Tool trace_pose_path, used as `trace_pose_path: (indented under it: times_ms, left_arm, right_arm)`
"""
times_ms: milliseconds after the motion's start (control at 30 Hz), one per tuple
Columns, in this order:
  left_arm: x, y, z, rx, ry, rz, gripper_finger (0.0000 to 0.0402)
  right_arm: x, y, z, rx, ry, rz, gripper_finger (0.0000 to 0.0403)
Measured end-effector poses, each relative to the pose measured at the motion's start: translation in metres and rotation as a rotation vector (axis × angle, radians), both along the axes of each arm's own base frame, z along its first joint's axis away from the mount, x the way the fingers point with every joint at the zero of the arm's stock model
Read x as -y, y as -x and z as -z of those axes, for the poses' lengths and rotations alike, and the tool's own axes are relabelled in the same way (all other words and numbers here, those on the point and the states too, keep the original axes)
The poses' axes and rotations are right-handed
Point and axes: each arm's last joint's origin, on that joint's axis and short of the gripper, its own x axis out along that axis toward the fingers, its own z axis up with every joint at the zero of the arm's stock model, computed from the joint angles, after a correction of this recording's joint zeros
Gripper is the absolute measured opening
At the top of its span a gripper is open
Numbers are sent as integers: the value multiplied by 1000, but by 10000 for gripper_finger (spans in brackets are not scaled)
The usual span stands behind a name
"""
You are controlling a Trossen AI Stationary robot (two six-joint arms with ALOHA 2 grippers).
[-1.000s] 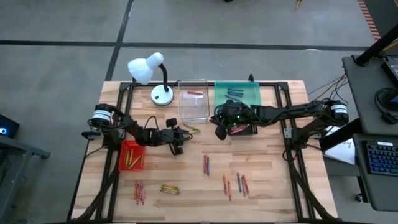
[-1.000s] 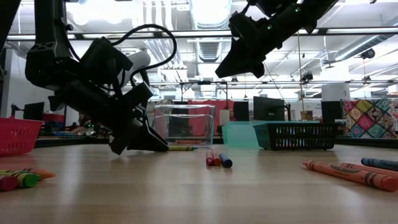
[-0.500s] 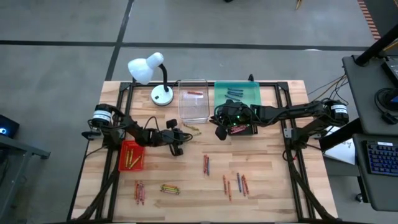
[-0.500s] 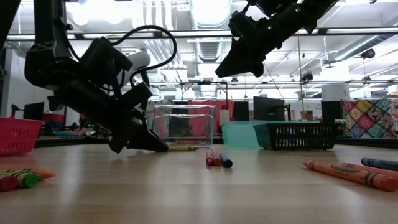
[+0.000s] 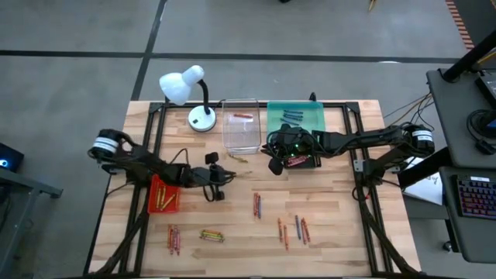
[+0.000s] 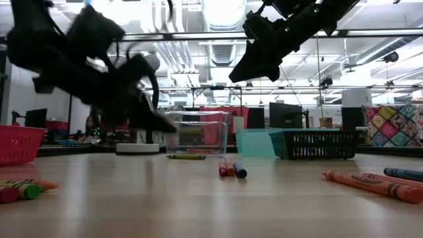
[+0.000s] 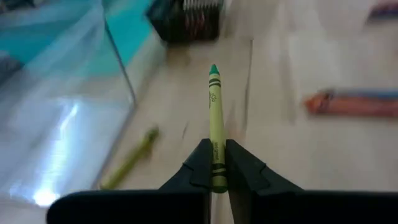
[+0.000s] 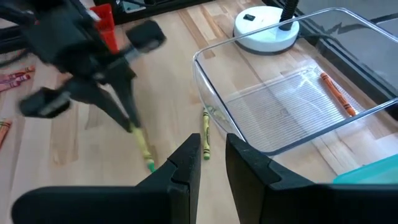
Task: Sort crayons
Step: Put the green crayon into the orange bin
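Note:
My left gripper [image 5: 223, 178] is left of the table's middle, raised above the wood and shut on a yellow-green crayon [image 7: 215, 127] with a green tip. A second yellow-green crayon [image 8: 205, 140] lies flat on the table beside the clear tray [image 5: 240, 128]. My right gripper [image 5: 273, 164] hangs above the black tray [image 5: 302, 160], its fingers a little apart with nothing between them. More crayons lie in loose groups [image 5: 256, 204] [image 5: 294, 229] [image 5: 211, 234] [image 5: 173, 239] on the table's near half. My left gripper pinches the crayon's blunt rear end [image 7: 216, 177] between its two fingertips [image 8: 129, 122]. The crayon runs on in line with the fingers, its green tip [image 8: 150, 165] pointing away and down. The fingers slant down from the table's left. The crayon is lifted clear of the table.
A red tray [image 5: 164, 194] with yellow crayons sits at the left. The clear tray holds an orange crayon, and the teal tray [image 5: 296, 118] beside it holds blue ones. A white desk lamp [image 5: 186, 85] stands at the far left. Black frame rails run along the table's sides.
My left gripper has shut on one of the two yellow-green crayons beside the clear tray. It then rose and drew back a little toward the table's left and near side, lifting that crayon clear. The other crayon stayed where it lay.

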Motion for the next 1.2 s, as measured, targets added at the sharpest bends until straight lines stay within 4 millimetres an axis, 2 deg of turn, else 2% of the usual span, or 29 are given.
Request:
trace_pose_path:
  times_ms: [167, 333, 433, 533, 633, 767, 867, 1000, 1200]
  left_arm:
    - [22, 3, -44, 144, 17, 8, 1]
    - [53, 11, -95, 167, 25, 50, 0]
    - [66, 17, -124, 74, 45, 65, 0]
    - [68, 29, -147, -101, 134, -26, 0]
    - [66, 47, -159, -304, 196, -188, 0]
    - [66, 71, -175, -474, 243, -393, 0]
    - [68, 85, -180, -620, 327, -509, 0]
    - [81, 98, -173, -687, 446, -616, 0]
    - [111, 114, -156, -814, 486, -714, 0]
  right_arm:
    - [-1, 1, 1, -11, -20, 7, 66]
    - [-6, 3, 5, -61, -40, 1, 66]
    - [-8, 4, 7, -84, -46, -3, 66]
    - [-13, 6, 10, -119, -73, 2, 66]
    - [-19, 8, 12, -150, -67, -23, 66]
    - [-21, 8, 13, -165, -67, -28, 66]
    - [-21, 9, 14, -167, -74, -21, 66]
    - [-21, 9, 14, -171, -83, -16, 66]
    - [-22, 8, 16, -174, -96, -8, 66]
